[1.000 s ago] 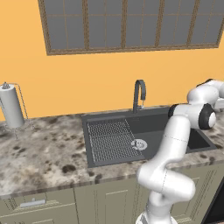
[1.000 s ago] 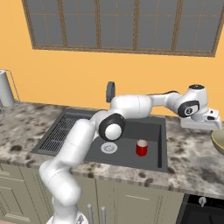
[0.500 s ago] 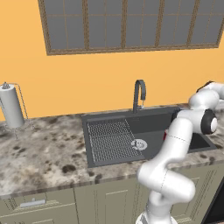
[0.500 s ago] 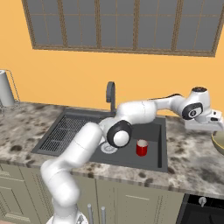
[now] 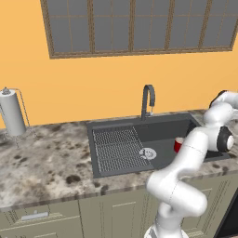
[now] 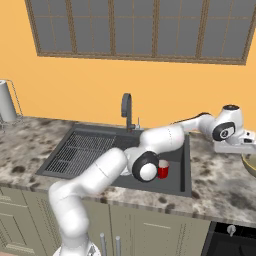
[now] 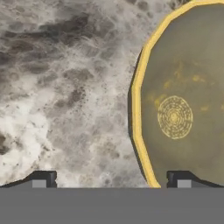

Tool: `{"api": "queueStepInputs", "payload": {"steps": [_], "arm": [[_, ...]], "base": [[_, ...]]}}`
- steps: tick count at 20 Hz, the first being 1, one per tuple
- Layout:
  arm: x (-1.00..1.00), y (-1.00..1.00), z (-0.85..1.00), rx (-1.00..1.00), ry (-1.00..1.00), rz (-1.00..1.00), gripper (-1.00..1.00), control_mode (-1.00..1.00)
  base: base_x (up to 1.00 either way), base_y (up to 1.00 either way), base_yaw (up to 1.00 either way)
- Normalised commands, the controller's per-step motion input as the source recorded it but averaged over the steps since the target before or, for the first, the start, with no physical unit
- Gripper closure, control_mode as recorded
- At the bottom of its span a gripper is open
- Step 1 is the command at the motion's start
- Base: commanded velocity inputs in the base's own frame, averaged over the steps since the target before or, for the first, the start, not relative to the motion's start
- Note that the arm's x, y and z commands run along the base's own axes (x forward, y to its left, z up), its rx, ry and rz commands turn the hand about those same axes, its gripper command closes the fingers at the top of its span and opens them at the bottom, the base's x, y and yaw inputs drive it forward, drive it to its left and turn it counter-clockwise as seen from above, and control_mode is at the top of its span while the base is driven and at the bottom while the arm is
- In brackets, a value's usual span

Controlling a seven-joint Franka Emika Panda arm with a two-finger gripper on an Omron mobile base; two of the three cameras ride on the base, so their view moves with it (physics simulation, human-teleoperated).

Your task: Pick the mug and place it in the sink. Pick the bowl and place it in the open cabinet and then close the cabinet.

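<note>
Our pincer point(image 7: 111, 177) hung wide open and empty over the tabletop point(image 7: 65, 87). The bowl point(image 7: 183, 96) sat just beside it, its thin rim by one fingertip. We thought the bowl stiff, light and slippery, best pinched across that rim.

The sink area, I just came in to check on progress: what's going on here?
The mug already stands in the sink, so that step looks done. The white arm has reached out over the granite counter to the right of the basin, its gripper open and holding nothing. In the hand view, the bowl sits on the counter just below, with its yellow rim near one of the fingers. The bowl has not been picked up yet.
</note>
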Motion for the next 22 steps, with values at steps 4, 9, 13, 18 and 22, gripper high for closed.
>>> {"api": "queueStepInputs", "payload": {"steps": [4, 9, 13, 18, 22], "arm": [[0.23, -0.43, 0.0, 0.1, 0.07, 0.0, -1.0, -1.0], [0.29, -0.54, 0.0, 0.11, 0.07, 0.02, -1.0, -1.0], [0.29, -0.63, 0.0, 0.12, 0.1, 0.05, -1.0, -1.0], [0.05, -0.51, 0.38, 0.08, 0.16, 0.03, 1.0, -1.0], [0.26, -0.3, 1.0, 0.28, 0.47, 0.01, 1.0, -1.0]], "base": [[0.0, 0.0, 0.0], [0.0, 0.0, 0.0], [0.0, 0.0, 0.0], [0.0, 0.0, 0.0], [0.0, 0.0, 0.0]]}}
